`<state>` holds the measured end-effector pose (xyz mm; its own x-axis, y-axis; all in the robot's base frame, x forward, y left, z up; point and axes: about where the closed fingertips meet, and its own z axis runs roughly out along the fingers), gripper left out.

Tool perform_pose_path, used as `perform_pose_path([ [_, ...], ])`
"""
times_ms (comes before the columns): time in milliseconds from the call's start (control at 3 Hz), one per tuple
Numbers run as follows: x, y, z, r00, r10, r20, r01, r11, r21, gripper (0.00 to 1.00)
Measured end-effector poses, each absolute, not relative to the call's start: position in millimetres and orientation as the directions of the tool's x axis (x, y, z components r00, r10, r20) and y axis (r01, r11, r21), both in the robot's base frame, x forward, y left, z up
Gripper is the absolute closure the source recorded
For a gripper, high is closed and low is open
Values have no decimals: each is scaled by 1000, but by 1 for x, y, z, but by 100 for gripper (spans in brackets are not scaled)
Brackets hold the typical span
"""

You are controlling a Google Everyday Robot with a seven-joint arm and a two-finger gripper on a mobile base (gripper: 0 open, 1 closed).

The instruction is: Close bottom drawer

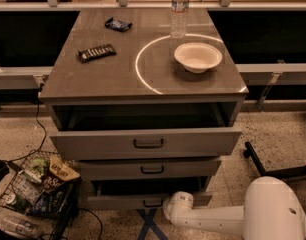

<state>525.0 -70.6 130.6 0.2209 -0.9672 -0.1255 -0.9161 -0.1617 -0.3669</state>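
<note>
The grey cabinet (143, 86) has three drawers. The bottom drawer (123, 201), with its short grey front and small dark handle (152, 203), is pulled out a little, with a dark gap above it. The top drawer (145, 143) is pulled out furthest; the middle drawer (148, 169) is out slightly. My white arm (213, 219) reaches in low from the right. Its wrist end and gripper (174, 207) sit right at the bottom drawer's front, just right of the handle.
On the cabinet top are a white bowl (198, 57), a water bottle (179, 11), a dark snack bar (96, 52) and a small dark packet (117, 24). A wire basket of snacks (40, 186) stands on the floor at left. A black base leg (273, 169) lies at right.
</note>
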Motion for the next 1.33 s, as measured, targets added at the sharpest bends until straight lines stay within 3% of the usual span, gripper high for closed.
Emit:
perform_pose_path([
  [1333,525,-71,130,221,-967,-126,-916,-162,-367,100],
])
